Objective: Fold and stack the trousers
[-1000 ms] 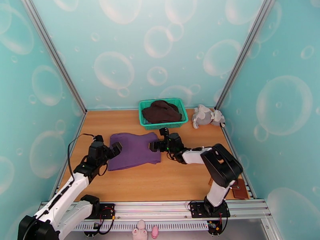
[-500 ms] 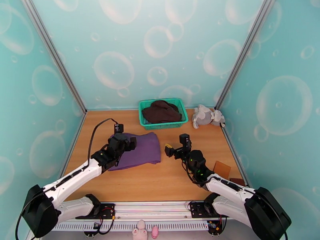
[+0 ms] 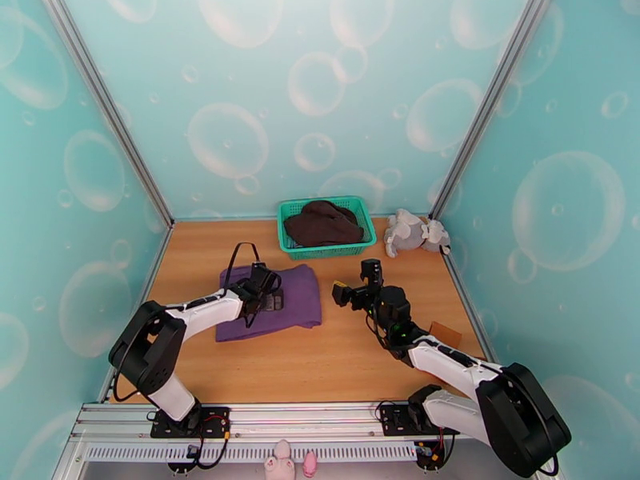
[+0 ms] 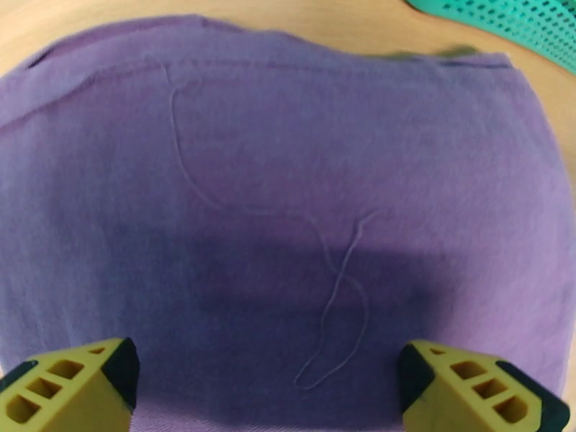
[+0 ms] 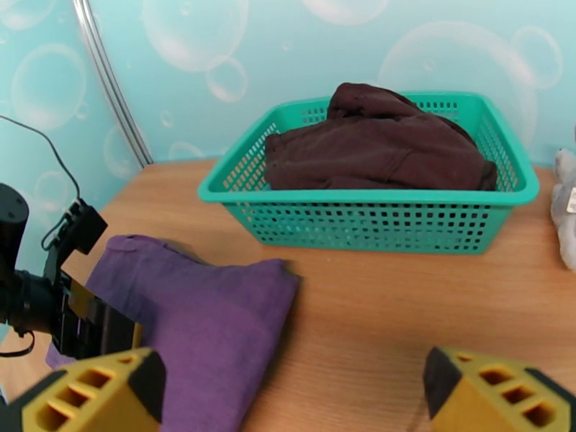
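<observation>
- Two end effectors were released, fingers spread wide, holding nothing.
- Left end effector (image 3: 274, 299) was over the trousers (image 3: 302, 306); contact couldn't be told.
- Trousers lay folded flat on the surface (image 3: 336, 362), left of centre.
- Right end effector (image 3: 354, 283) sat just right of the trousers, apart from them.
- Green basket (image 3: 286, 230) holding a dark brown garment (image 3: 322, 223) stood behind the trousers.

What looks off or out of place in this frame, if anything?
One small thing: a thin pale thread lies in loose loops across the folded purple trousers, seen in the left wrist view. The dark brown garment sits bunched, not flat, in the green basket. Nothing spilled or damaged.
</observation>
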